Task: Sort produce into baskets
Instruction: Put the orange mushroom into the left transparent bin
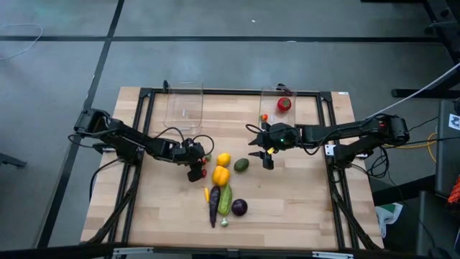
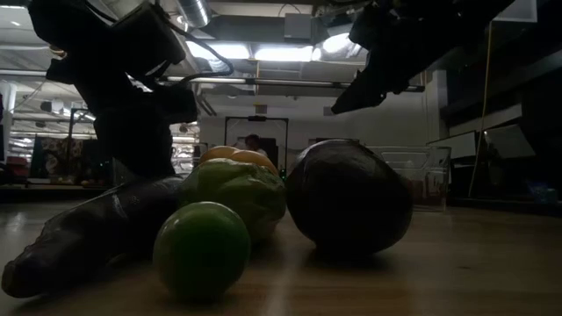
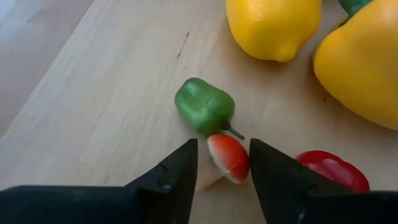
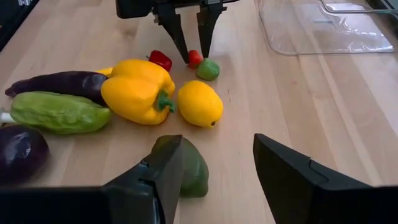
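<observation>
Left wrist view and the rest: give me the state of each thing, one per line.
Left gripper: open, fingers straddling a small red-and-white piece on the wooden table.
Right gripper: open, empty, above the green avocado.
Left clear plastic bin: empty.
Right clear plastic bin: holds a red tomato.

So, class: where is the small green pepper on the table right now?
The small green pepper lies left of centre on the table, touching the little red piece between the left gripper's fingers, with the lemon just beyond.

Overhead looks straight down, low camera sits tabletop-level; both share the lemon (image 1: 223,159).
</observation>
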